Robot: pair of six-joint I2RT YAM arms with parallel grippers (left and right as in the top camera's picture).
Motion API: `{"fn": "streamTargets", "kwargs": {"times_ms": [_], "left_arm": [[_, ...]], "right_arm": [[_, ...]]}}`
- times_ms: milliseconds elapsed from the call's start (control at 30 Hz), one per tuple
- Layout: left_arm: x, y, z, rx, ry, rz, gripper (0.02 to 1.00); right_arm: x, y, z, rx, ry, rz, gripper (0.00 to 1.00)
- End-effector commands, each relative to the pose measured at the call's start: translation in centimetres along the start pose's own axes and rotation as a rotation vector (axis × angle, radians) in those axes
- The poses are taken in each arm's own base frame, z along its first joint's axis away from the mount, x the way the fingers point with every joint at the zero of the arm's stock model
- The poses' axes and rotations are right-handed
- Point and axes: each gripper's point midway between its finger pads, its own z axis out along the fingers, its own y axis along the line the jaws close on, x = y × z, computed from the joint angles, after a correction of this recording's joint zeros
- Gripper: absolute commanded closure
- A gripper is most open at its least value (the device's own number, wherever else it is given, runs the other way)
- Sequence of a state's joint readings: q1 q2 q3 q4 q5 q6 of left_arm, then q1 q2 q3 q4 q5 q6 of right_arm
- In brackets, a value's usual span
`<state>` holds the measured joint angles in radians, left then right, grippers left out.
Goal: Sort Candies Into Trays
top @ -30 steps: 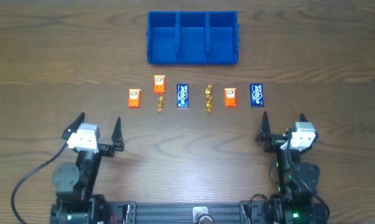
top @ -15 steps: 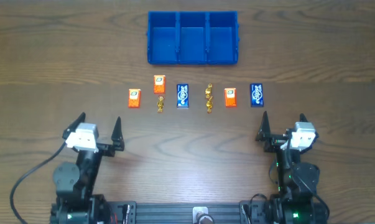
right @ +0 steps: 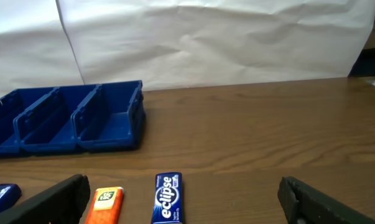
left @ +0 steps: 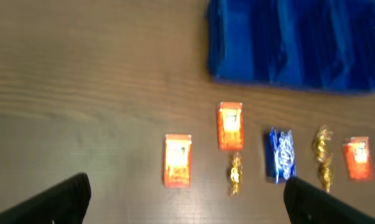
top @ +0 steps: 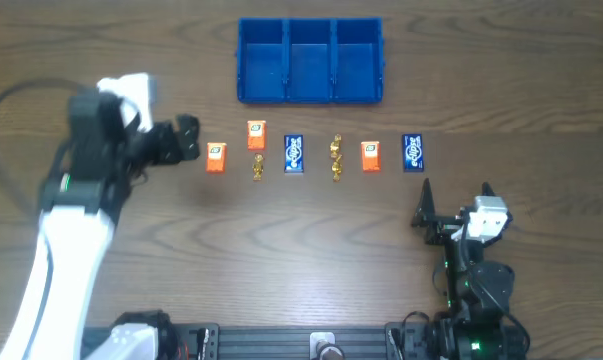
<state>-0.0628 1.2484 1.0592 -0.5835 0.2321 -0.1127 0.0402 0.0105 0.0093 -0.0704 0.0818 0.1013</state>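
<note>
From above, a blue plastic tray (top: 310, 98) with three bins sits on the wood-grain bench (top: 541, 100) near a row of flat orange packs (top: 216, 158), long blue packs (top: 294, 154) and crinkly gold candies (top: 258, 167). The left wrist view shows the left jaws wide by that row. The right wrist view shows the right jaws wide and a wrinkled white sheet (right: 206, 37) behind the tray.

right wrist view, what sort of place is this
Probably a robot test bench: a white sheet hangs behind the wooden table, with a blue tray and candies laid in a row.
</note>
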Motion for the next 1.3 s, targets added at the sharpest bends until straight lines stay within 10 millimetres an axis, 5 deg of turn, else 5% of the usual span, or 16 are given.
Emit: {"fn": "streamTargets", "kwargs": {"times_ms": [33, 233, 567, 1300], "left_arm": [[2.7, -0.8, 5.9, -0.078, 0.315, -0.009, 0.018], [7.5, 0.6, 11.3, -0.145, 0.528, -0.009, 0.018], [9.7, 2.2, 15.6, -0.222, 0.572, 0.033, 0.018], [10.9, 2.0, 17.1, -0.243, 0.595, 0.106, 0.128]], "right_arm": [[0.1, -0.1, 0.0, 0.005, 0.001, -0.005, 0.001], [0.1, -0.1, 0.0, 0.005, 0.001, -0.005, 0.001], [0.1, -0.1, 0.0, 0.005, 0.001, -0.005, 0.003], [0.1, -0.1, 0.0, 0.005, 0.001, -0.005, 0.001]]}}
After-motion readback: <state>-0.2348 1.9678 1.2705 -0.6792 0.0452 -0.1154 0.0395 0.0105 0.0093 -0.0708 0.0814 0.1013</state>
